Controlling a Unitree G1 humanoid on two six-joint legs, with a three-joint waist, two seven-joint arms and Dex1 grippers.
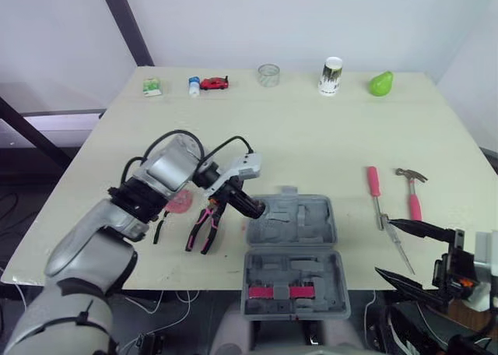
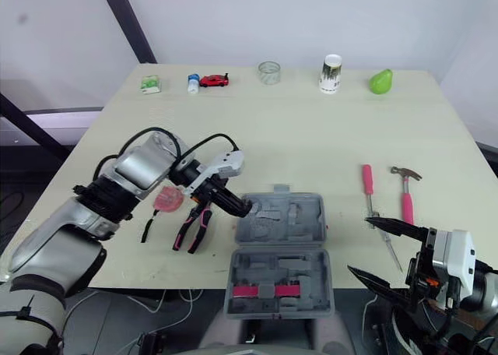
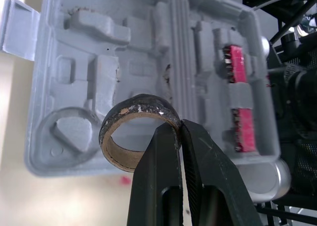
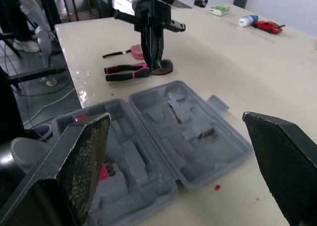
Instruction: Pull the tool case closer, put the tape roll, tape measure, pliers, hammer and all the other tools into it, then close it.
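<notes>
The grey tool case lies open at the table's near edge, with a pink bit strip in its near half. My left gripper is shut on the rim of a black tape roll, held just over the case's left part. Pink-and-black pliers and a pink tape measure lie left of the case. To its right lie a pink-handled screwdriver and a hammer. My right gripper stands open off the case's near right corner, holding nothing.
Along the far edge stand a green-white box, a small bottle, a red toy car, a clear cup, a paper cup and a green pear. The tape measure's thin black strap lies beside the pliers.
</notes>
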